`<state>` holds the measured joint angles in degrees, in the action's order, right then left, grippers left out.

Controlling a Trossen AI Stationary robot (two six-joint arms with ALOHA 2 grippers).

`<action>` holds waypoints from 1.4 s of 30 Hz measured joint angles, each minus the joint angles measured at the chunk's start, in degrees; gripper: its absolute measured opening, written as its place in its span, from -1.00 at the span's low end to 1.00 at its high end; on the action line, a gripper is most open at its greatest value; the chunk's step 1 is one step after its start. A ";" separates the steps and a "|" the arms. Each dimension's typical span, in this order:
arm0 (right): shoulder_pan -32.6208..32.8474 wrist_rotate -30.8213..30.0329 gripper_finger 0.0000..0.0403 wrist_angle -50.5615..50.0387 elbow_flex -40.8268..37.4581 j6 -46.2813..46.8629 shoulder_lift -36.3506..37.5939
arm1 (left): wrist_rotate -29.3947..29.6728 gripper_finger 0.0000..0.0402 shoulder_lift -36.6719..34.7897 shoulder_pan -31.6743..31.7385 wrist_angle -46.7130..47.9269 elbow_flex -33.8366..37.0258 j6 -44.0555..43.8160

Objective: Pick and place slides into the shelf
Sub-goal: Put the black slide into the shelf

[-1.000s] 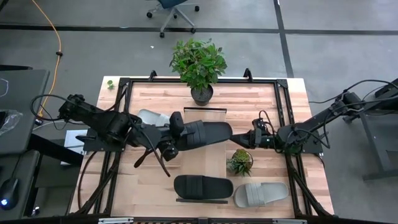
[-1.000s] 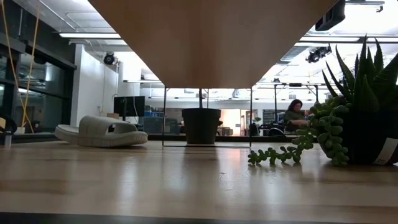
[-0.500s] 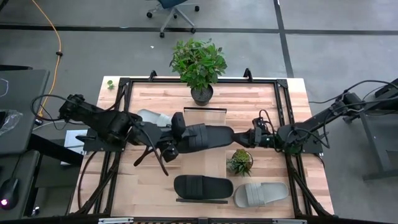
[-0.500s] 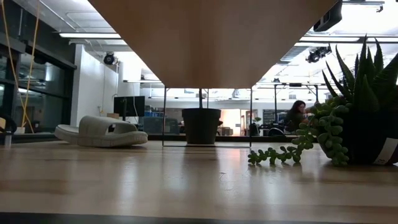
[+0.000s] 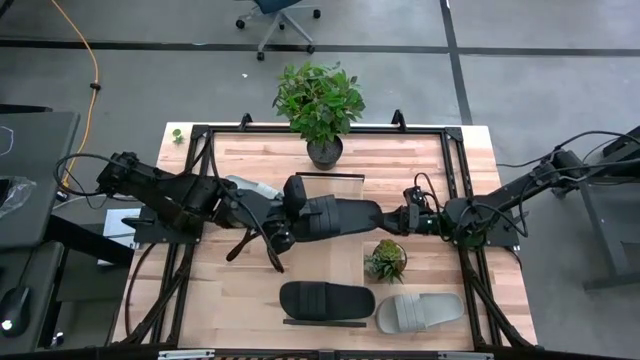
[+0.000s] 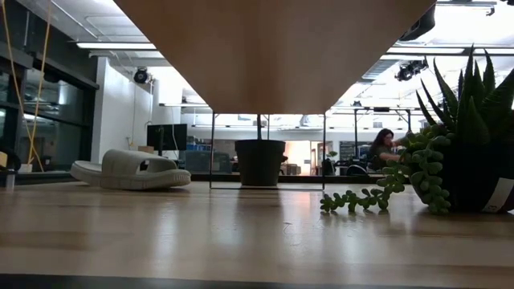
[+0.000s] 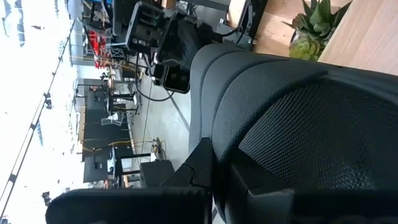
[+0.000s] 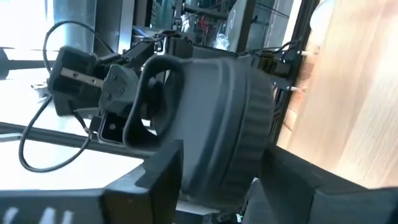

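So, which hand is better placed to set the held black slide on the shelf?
Probably left: the left hand grips the black slide over the shelf; the right hand only meets its tip.

Held slide (image 5: 335, 216) mid-table between both end effectors; 2 slides (image 5: 326, 300) at near edge.

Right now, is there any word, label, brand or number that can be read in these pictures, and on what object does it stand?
None can be read.
The black slide, between the left gripper and the right gripper, shows only texture.
The succulent's pot bears a pale tag, too small to read.
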<state>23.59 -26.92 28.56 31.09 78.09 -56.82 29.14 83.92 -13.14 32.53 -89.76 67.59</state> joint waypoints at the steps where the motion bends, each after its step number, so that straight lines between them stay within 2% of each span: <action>1: 0.00 -0.03 -0.11 0.00 0.00 -0.34 0.02 | -0.15 -1.00 0.00 0.10 0.01 0.00 0.07; 11: 0.00 -1.99 -0.52 0.02 0.00 -3.08 0.00 | -1.02 -1.00 0.00 0.12 0.13 0.00 -0.07; 16: 0.00 -2.01 -0.63 0.00 0.00 -3.43 0.00 | -1.06 -0.93 0.00 0.12 0.44 0.00 -0.43; 20: 0.00 -2.18 -0.66 -0.04 0.00 -3.57 0.00 | -1.26 -0.72 0.00 0.10 0.46 0.00 -0.57; 24: 0.04 -2.92 -0.66 -0.07 0.00 -3.74 0.00 | -1.03 -0.41 0.00 0.12 0.64 0.00 -0.63; 28: 0.05 -4.33 -0.67 -0.15 0.00 -4.39 0.01 | 2.56 -0.10 0.00 0.10 2.96 -0.04 -0.79; 32: 0.11 -5.74 -0.67 -0.54 0.00 -5.36 1.12 | 6.36 0.13 -0.04 0.12 6.87 -0.07 -3.02; 37: 1.29 -8.80 -0.67 -2.97 0.00 -6.47 4.03 | 8.89 0.26 -0.65 0.01 9.78 -0.07 -8.22; 42: 4.66 -13.32 -0.67 -7.39 0.00 -4.38 6.05 | 9.08 0.25 -2.01 0.01 11.31 -0.09 -14.06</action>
<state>28.25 -40.24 21.17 31.09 73.71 -50.77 38.21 81.91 -13.13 43.85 -89.84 53.53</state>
